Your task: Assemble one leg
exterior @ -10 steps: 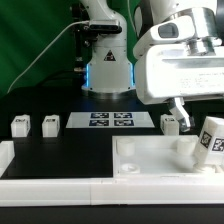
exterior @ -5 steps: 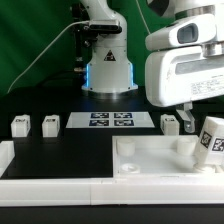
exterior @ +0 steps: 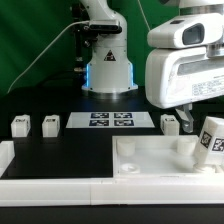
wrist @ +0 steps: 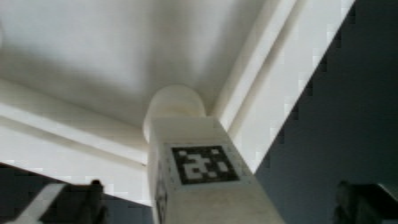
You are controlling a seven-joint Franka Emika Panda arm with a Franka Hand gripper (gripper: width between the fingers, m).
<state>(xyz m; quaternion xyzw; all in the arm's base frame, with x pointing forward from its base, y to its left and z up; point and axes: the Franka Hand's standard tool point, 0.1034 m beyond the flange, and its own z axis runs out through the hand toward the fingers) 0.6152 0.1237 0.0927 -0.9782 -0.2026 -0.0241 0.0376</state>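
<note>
1. Turning almost on the spot: that is what the gripper has done since 1.0 s ago, with most of the turn in the first half-second. The leg (exterior: 208, 140) has not budged.
2. Exterior view: the leg stands tilted on the tray-like part (exterior: 140, 165), toward that part's end on the exterior view's right, with its tag facing the camera. Whether its lower end is seated in the tray we cannot tell.
3. Exterior view: the gripper (exterior: 184, 120) hangs just behind the leg, with one finger showing on the exterior view's left of it, and does not touch it. Only 1 finger shows clearly, so this view does not settle the opening.
4. Exterior view: 3 other legs (exterior: 50, 124) sit on the black table (exterior: 70, 140), 2 on the exterior view's left of the marker board (exterior: 110, 121) and 1 on its right.
5. Wrist view: both fingertips (wrist: 75, 203) show at opposite edges of the picture, spread wide with nothing gripped. The claw is wide open and empty. The leg stands centred beyond them, tag toward the camera, beside the tray's raised rim.
6. Handling, our judgement: small hard plastic, so light, stiff and not fragile, but smooth and likely slippery. We would take it across 2 opposite flat sides near mid-height, square to the faces, since its tilt could let it twist out of the grip.
</note>
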